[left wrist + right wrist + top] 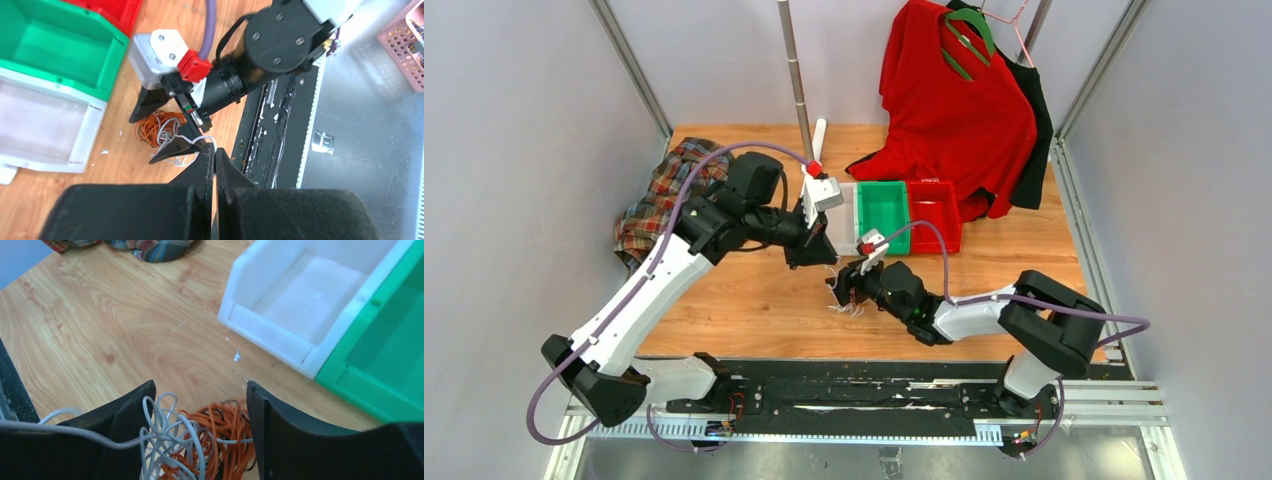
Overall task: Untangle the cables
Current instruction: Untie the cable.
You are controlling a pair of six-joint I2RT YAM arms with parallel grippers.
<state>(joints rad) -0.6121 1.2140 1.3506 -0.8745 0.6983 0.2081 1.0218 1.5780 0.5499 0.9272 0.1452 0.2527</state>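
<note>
The cables (220, 432), an orange and white knot, lie on the bench (110, 320) near the front edge of the white bin (300, 305), bare wood beside. The right claw (200, 390) stands wide around them; the left claw (215, 154) pinches one white strand.

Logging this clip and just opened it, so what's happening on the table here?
Two robot arms are working on a small tangle of cables on the wooden table, near the white bin and green bin. The right gripper is open, its fingers straddling the orange cable and white cable loops. The left gripper looks shut on a white strand leading out of the pile. The two cables are not yet separated.
</note>
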